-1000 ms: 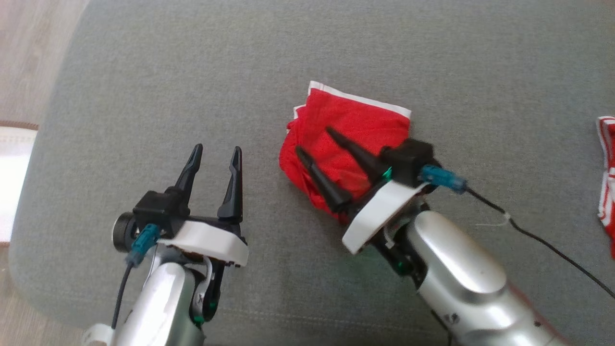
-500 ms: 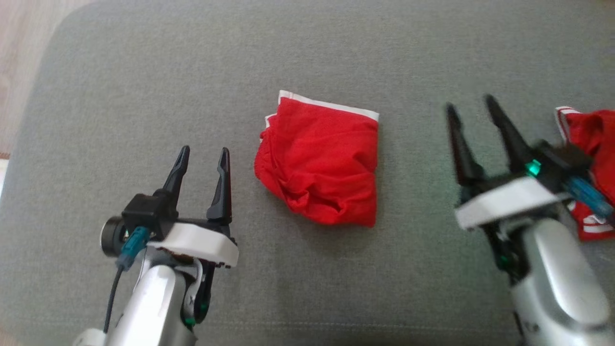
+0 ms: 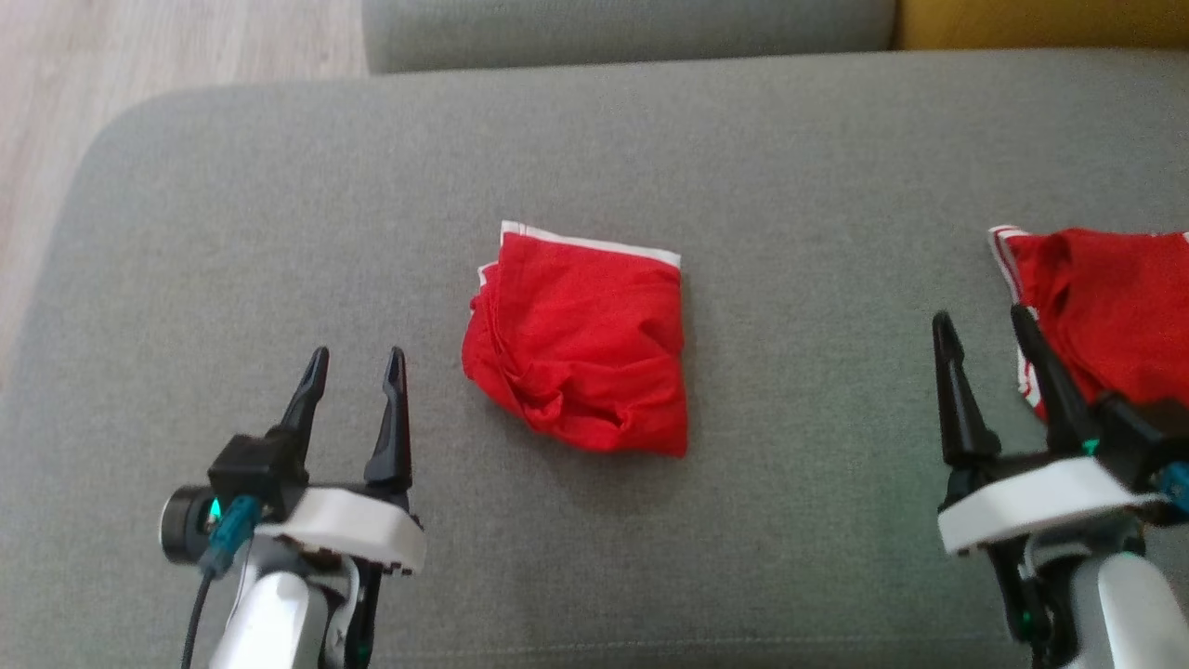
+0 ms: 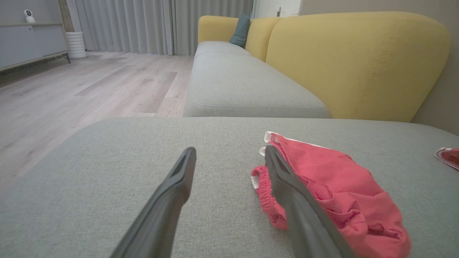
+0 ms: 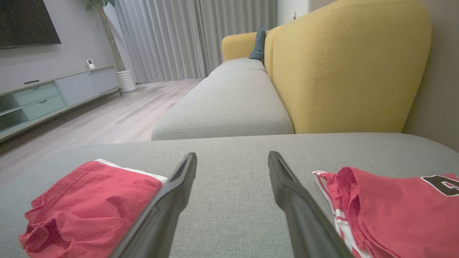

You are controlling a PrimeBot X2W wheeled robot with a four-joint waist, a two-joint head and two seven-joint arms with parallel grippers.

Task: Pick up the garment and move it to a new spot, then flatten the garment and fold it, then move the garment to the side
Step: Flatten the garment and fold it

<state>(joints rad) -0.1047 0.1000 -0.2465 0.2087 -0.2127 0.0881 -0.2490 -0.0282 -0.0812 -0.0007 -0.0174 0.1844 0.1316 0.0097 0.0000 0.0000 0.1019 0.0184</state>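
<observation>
Folded red garment (image 3: 581,348) at the middle of the grey cushion (image 3: 279,232), white trim along its far edge, near edge bunched and wrinkled, clear of both hands. Left hand (image 3: 358,355) at the lower left of the head view, released, fingers spread with nothing between them, near the garment's left edge; in the left wrist view, one finger overlapping the garment's elastic hem, contact there impossible to tell. Right hand (image 3: 982,318) at the lower right, likewise released and empty, well apart from the folded garment, one finger close beside a second red garment (image 3: 1105,316) with white striped trim at the cushion's right side, a black mark on that one in the right wrist view. Yellow backrest (image 5: 344,64) beyond the cushion
</observation>
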